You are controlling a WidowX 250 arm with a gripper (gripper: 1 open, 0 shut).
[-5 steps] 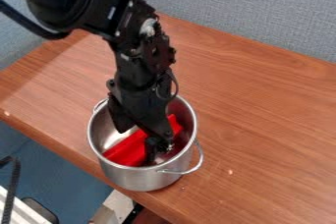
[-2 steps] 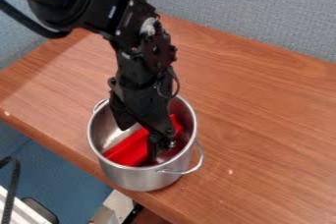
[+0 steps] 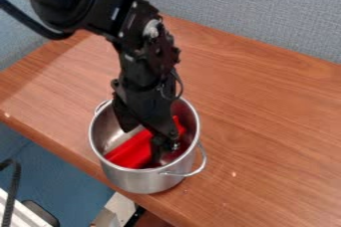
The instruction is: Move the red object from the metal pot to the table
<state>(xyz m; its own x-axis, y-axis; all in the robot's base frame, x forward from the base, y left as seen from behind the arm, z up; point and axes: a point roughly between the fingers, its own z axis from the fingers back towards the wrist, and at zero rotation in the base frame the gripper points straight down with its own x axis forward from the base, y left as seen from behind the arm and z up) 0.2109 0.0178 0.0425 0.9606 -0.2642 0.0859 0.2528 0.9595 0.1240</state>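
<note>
Change since the earlier views: none visible. Across the last second the arm [image 3: 100,12], the gripper [image 3: 150,136] and everything below it sit in the same places, so the hand is holding still inside the pot. Gripper, 1: pointing straight down, lowered past the rim, jaws spread wide with 1 finger [image 3: 130,119] on the left side of the block and the other at its right; nothing is clamped yet. Red object [image 3: 130,152], 1: a bright red elongated block lying slantwise in the pot, its lower end toward the near-left wall, its upper end showing to the right of the gripper; whether the fingers touch it cannot be told at this size. Metal pot [image 3: 112,170], 1: shiny round steel, straight-sided, standing near the front edge of the table, with 1 small loop handle [image 3: 196,168] visible at the right; a second handle is visible at the upper-left rim. Table [image 3: 266,102], 1: brown wood-grain top, bare apart from the pot. Judgement on progress: the pause with open jaws straddling the block reads as the moment just before closing, so the task stands at the grasp step; lift and placement on the table are both still to do. No other loose items counted.
</note>
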